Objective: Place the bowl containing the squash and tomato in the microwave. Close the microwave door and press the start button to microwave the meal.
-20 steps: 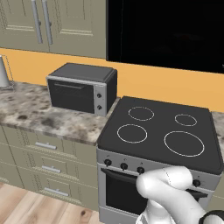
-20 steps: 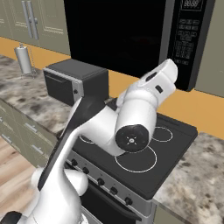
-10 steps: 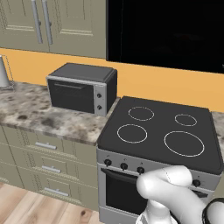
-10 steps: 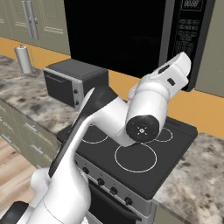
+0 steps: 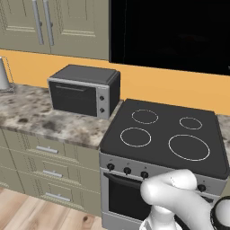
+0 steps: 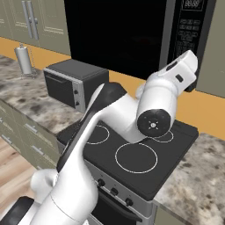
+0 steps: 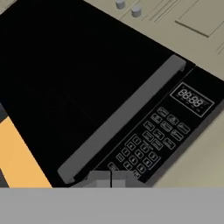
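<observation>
So the microwave (image 6: 132,35) hangs above the stove (image 5: 166,134), its door (image 7: 74,83) looking shut. The claw (image 7: 111,178) is pinched together with nothing in it, right up against the keypad (image 7: 144,148), probably to poke the start button with one blunt tip.

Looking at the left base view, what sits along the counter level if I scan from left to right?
Paper towel roll → grey-topped toaster oven → black stove top with four ring burners.
</observation>
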